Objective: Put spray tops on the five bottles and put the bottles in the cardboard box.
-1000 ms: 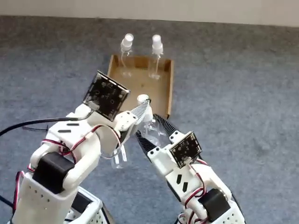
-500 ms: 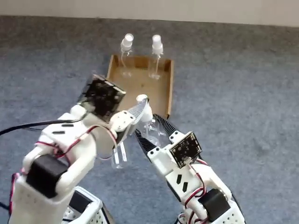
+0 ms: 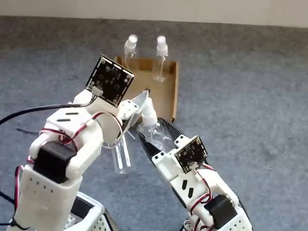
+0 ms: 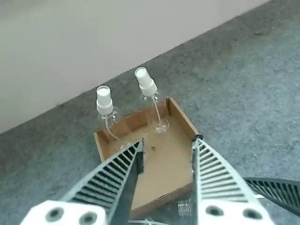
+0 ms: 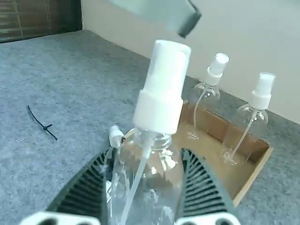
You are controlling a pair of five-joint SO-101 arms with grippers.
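a grey carpeted table (image 3: 250,96) is bearing everything. the left arm (image 3: 72,144) is being held raised over the near middle of the table, with its pincer (image 4: 166,145) hanging just above the near edge of the cardboard box (image 3: 169,94). the pincer's two ribbed fingers are being kept apart, with nothing between them. one fingertip (image 5: 187,18) is being seen just over a spray top (image 5: 161,93), and whether it is touching cannot be told.

the right arm (image 3: 202,187) is being held lower, just in front of the box, and its pincer (image 5: 146,157) is being kept clamped on the sides of a clear bottle (image 5: 150,183). that bottle is being held upright just outside the near wall of the box. the spray top is sitting tilted on its neck, with its thin tube running down inside.

the cardboard box is lying open on the table beyond both pincers. two clear bottles (image 4: 110,122) (image 4: 157,110), each with a white spray top on, are standing inside it against the far wall.

another clear bottle (image 3: 121,156), with no top seen on it, is being partly hidden beside the left arm. a small black cable tie (image 5: 42,125) is lying on the table, well apart from the box.
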